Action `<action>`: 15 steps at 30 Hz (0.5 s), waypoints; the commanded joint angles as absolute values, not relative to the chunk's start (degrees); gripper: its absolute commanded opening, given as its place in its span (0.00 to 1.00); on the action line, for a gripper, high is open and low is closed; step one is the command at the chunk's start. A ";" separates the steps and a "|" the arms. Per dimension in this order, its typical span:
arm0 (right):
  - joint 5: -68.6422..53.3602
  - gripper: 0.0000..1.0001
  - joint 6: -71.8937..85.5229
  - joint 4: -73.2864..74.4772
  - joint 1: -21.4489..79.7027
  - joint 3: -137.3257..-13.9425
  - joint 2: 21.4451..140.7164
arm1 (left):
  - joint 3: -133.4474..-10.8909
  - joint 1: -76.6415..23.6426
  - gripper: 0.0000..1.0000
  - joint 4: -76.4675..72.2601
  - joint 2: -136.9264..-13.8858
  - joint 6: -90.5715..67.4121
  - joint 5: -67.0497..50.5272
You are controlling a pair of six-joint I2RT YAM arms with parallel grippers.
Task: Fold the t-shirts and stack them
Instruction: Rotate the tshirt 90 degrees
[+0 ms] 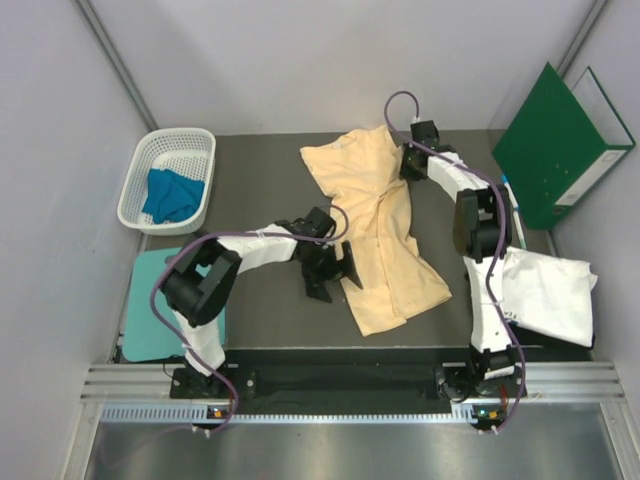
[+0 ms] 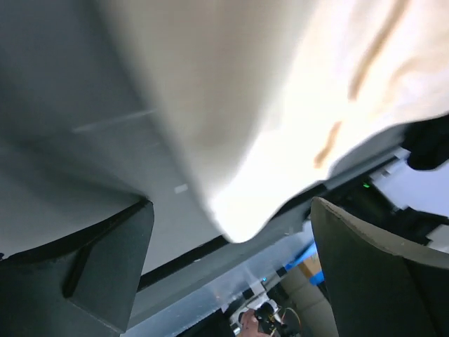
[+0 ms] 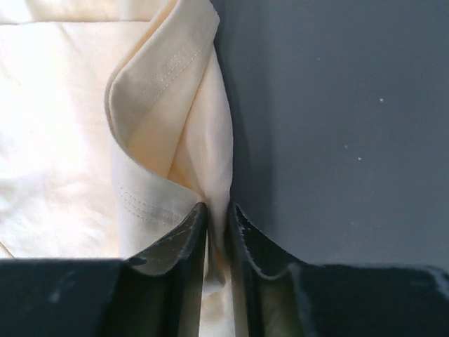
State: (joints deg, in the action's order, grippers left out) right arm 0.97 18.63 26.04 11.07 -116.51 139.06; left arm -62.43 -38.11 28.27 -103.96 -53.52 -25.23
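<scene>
The large peach-yellow t-shirt (image 1: 385,225) lies crumpled across the middle of the dark table. My right gripper (image 1: 408,160) is at its far right edge, shut on a pinched fold of the peach cloth (image 3: 168,105); the right gripper (image 3: 217,217) has fabric squeezed between both fingers. My left gripper (image 1: 335,270) stands wide open beside the shirt's left edge near the hem. In the left wrist view the peach shirt (image 2: 280,105) hangs blurred over the left gripper (image 2: 231,260), with nothing clamped. A white t-shirt (image 1: 545,290) lies at the right. A blue t-shirt (image 1: 172,195) sits in the basket.
A white basket (image 1: 135,180) stands at the far left. A stiff green folder (image 1: 555,140) leans at the far right corner. A teal mat (image 1: 145,310) lies at the near left under the left arm. Grey walls close in both sides.
</scene>
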 commanded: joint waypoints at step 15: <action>3.78 1.00 17.93 31.37 5.71 -92.57 106.89 | -68.29 -43.68 0.00 36.81 -113.30 -47.56 -24.18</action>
